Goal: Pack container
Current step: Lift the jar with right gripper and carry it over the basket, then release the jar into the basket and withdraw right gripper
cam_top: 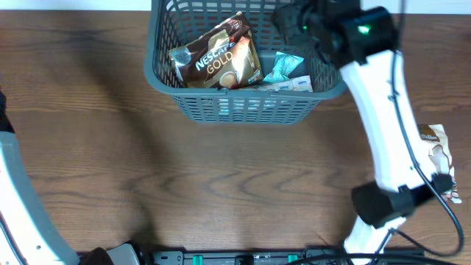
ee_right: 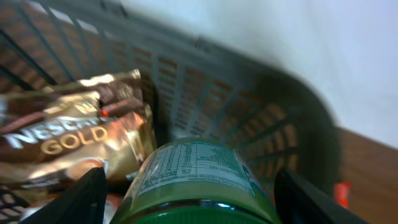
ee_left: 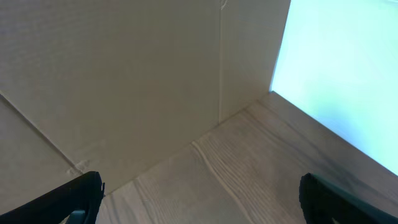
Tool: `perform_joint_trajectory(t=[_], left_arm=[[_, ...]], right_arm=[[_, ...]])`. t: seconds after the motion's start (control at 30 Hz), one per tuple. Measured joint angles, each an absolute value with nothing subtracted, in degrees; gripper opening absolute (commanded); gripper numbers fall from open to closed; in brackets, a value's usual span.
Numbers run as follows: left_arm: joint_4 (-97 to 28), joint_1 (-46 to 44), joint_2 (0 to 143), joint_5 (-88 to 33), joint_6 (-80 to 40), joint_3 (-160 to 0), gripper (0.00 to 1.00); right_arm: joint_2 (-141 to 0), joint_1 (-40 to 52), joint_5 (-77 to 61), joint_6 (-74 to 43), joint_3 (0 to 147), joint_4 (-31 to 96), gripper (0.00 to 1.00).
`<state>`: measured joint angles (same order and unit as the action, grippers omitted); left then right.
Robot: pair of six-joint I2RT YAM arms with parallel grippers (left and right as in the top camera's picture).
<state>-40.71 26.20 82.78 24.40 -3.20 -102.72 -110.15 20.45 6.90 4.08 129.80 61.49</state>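
The blue-grey lattice basket [cam_top: 243, 110] stands at the back middle of the table. It holds a brown Nescafe Gold packet [cam_top: 217, 55] and a teal packet [cam_top: 283, 68] on small white sachets. My right gripper [cam_top: 291, 18] hangs over the basket's back right corner. In the right wrist view the gripper [ee_right: 193, 202] is shut on a green bottle with a white label [ee_right: 196, 171], above the basket wall [ee_right: 249, 106] and next to the Nescafe packet [ee_right: 62, 137]. The bottle is hidden in the overhead view. My left gripper [ee_left: 199, 199] is open and empty, off to the left.
A white and brown packet [cam_top: 440, 158] lies on the table at the right edge, by the right arm. A cardboard wall [ee_left: 124, 81] and pale wood surface fill the left wrist view. The left arm's white link [cam_top: 22, 206] runs along the left edge.
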Motion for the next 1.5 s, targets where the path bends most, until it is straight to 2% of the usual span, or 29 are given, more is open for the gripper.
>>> perform_joint_trajectory(t=[0.73, 0.77, 0.8, 0.83, 0.87, 0.9, 1.27, 1.5], left_arm=[[-40.71, 26.2, 82.78, 24.4, -3.2, -102.72, 0.98], [-40.71, 26.2, 82.78, 24.4, -3.2, -102.72, 0.99], [-40.71, 26.2, 82.78, 24.4, -3.2, -102.72, 0.99], [-40.71, 26.2, 82.78, 24.43, -3.2, -102.72, 0.99], [-40.71, 26.2, 82.78, 24.4, -3.2, -102.72, 0.99], [-40.73, 26.2, 82.78, 24.4, -3.2, -102.72, 0.99], [-40.71, 26.2, 82.78, 24.4, -3.2, -102.72, 0.99], [-40.71, 26.2, 82.78, 24.4, -3.2, -102.72, 0.99]], right_arm=[[-132.31, 19.33, 7.05, 3.36, 129.67, 68.45, 0.01], [-132.38, 19.33, 7.01, 3.36, 129.67, 68.42, 0.04], [-132.38, 19.33, 7.01, 3.36, 129.67, 68.4, 0.25], [-132.35, 19.33, 7.03, 3.36, 129.67, 68.42, 0.69], [-132.38, 19.33, 7.01, 3.11, 129.67, 68.6, 0.87], [-132.38, 19.35, 7.07, 3.25, 129.67, 68.84, 0.99], [-130.87, 19.77, 6.92, 3.11, 130.17, 69.82, 0.99], [-118.24, 20.84, 8.71, -0.25, 137.1, 72.93, 0.99]])
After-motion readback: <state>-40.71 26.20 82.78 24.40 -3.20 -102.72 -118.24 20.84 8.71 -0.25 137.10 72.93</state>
